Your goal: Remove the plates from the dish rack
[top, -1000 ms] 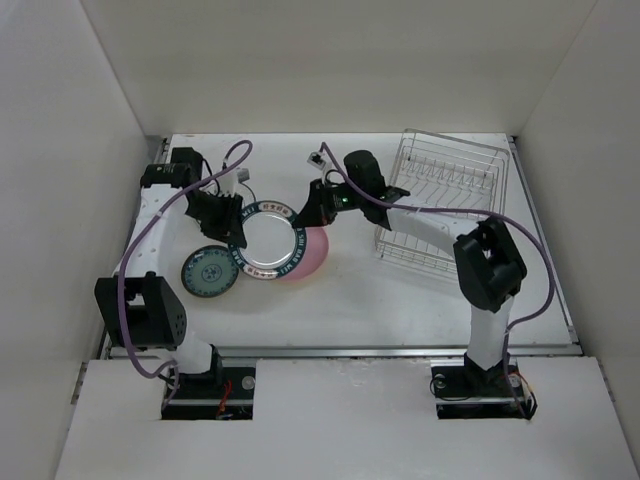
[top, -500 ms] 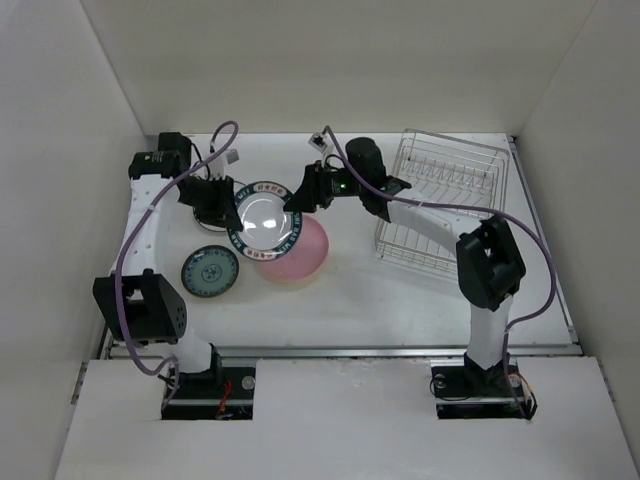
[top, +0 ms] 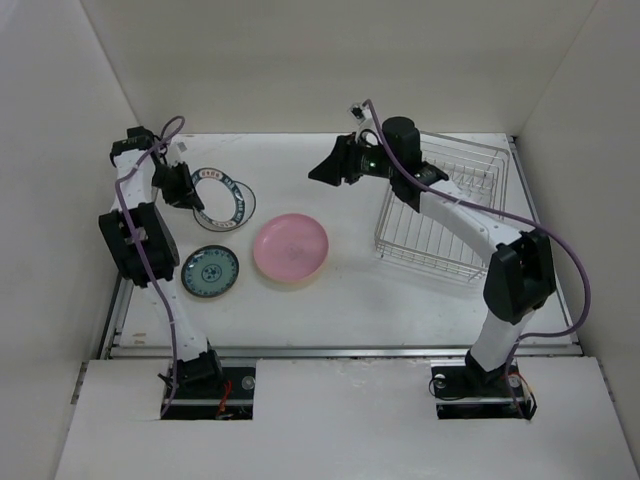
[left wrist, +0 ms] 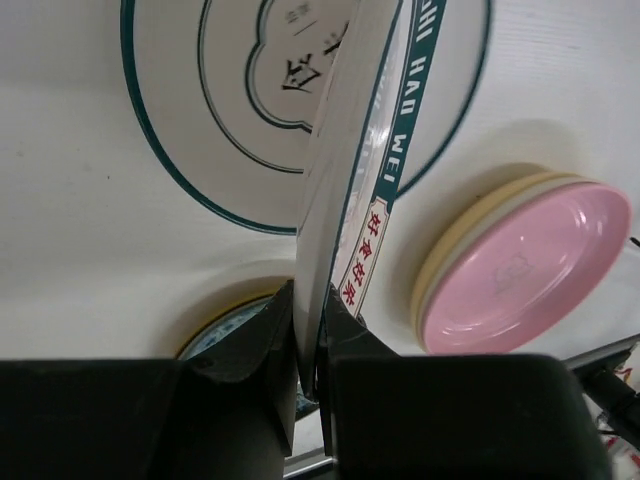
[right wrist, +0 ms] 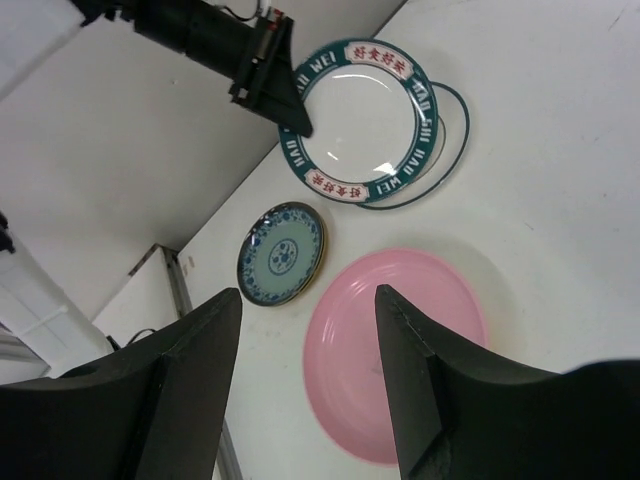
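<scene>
Since the rack [top: 468, 172] looks empty to us, only set-down remains: left gripper [left wrist: 308, 335] clamps rimmed plate [right wrist: 360, 120] well left of rack; right gripper [right wrist: 308, 300] wide, empty.

table [top: 400, 300]: white | walls [top: 330, 60]: white, three sides | rail [top: 350, 350]: metal, near edge

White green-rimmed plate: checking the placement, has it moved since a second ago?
Yes. The white green-rimmed plate went left and back, clear of the round pink plate.
</scene>
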`<state>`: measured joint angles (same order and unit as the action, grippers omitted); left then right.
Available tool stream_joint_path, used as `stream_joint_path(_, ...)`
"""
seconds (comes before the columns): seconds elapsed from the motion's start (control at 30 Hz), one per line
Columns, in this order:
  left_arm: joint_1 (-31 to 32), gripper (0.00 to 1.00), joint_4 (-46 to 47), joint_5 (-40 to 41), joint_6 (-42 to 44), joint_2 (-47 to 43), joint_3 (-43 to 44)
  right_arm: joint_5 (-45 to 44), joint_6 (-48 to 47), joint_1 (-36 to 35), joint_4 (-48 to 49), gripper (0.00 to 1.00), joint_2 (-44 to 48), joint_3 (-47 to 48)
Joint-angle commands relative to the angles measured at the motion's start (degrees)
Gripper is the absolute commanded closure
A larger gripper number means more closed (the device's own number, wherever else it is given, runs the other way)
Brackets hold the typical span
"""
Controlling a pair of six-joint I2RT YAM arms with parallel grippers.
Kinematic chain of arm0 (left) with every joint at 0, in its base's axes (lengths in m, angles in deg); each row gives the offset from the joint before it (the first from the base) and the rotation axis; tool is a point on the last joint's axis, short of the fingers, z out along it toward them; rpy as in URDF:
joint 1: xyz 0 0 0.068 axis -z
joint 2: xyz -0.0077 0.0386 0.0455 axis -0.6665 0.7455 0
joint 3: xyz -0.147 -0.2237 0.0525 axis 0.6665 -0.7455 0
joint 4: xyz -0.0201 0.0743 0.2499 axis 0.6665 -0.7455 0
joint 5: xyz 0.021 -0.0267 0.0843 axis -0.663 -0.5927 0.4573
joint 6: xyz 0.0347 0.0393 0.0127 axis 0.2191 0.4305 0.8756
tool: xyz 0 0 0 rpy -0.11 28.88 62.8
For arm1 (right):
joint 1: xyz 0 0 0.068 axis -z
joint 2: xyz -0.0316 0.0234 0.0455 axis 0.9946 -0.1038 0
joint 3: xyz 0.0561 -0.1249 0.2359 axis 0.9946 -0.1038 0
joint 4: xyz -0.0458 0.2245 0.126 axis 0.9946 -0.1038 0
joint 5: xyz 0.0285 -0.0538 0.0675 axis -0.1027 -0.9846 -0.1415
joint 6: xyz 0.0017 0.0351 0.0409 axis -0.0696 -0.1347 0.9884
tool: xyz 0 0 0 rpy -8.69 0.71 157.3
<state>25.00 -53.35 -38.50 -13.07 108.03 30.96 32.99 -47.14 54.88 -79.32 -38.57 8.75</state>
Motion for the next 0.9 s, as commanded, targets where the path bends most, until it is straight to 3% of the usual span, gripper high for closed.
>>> stream_joint_path(0.0,0.54,1.00,-1.97,-0.23,-0.51,1.60,3.36,-0.57,-1.87,-0.63,-1.47,0.38,2.06,-1.62)
stream_joint_path(0.17,0.54,1.00,-2.58,0.38,0.11,8.01,5.99,0.05,-1.87,-0.63,-2.08,0.38,2.06,-2.16)
stream_joint_path(0.3,0.54,0.83,-5.39,2.75,0.11,10.92,7.15,0.05,-2.40,-0.63,-2.08,0.38,3.38,-2.77)
stream_joint_path(0.43,0.54,0.55,-8.63,7.59,0.11,14.17,10.21,0.05,-2.93,-0.63,-2.61,0.38,4.00,-3.39)
stream_joint_path(0.47,0.54,0.52,-9.43,9.16,0.11,14.79,10.92,0.05,-2.93,-0.63,-2.61,0.38,4.00,-3.39)
stream_joint_path(0.87,3.52,0.40,-10.32,20.16,3.70,12.51,9.35,0.05,-3.45,-0.63,-3.67,0.38,4.53,-3.39)
